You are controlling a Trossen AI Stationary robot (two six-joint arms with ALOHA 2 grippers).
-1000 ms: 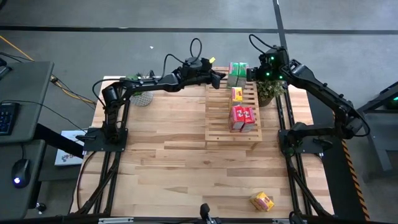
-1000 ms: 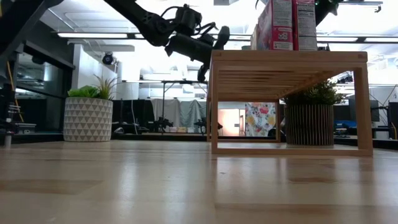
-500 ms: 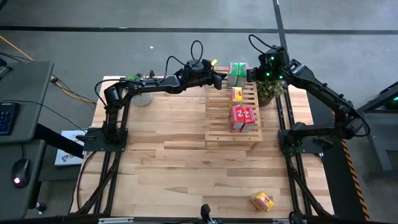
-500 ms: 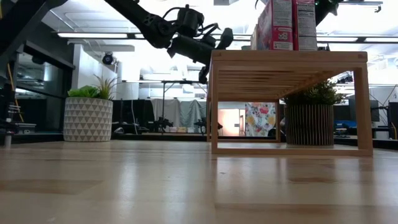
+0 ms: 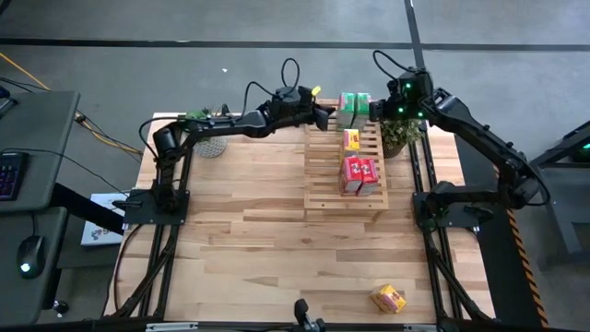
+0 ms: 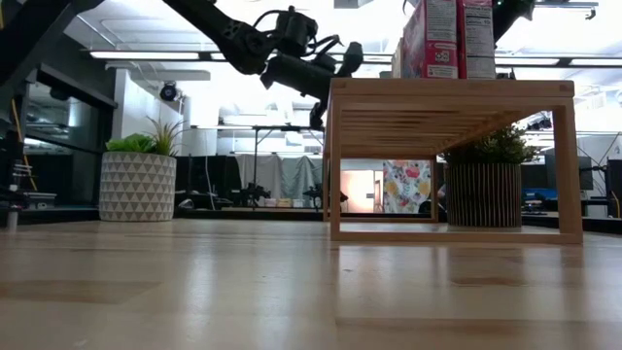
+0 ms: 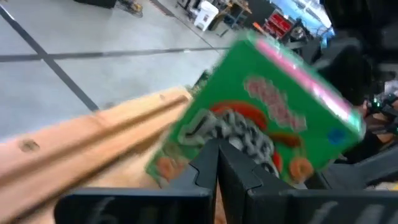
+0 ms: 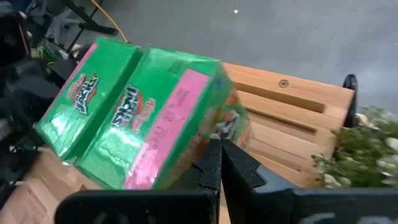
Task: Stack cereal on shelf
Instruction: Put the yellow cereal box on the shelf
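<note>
At the far end of the shelf, both arms meet around the two green cereal boxes. Working from the left, the left pincer sits with its fingers closed together against the left side of the pair, and its wrist view shows the tips pressed right up to a box face. On the other side, the right pincer, also closed with nothing between its fingers, touches or nearly touches the right-hand green box.

My judgement is that the risk lies in squeezing or nudging unevenly: the green boxes stand at the shelf's far edge and look tilted in the wrist views, so a hard push from either side could tip them off the back or knock them into the plant just right of the shelf.

As for what the shelf holds: the green pair at the far end, a yellow box nearer, then two red boxes at the near end. Another yellow box lies well apart on the tabletop, near the front right, not yet shelved.
</note>
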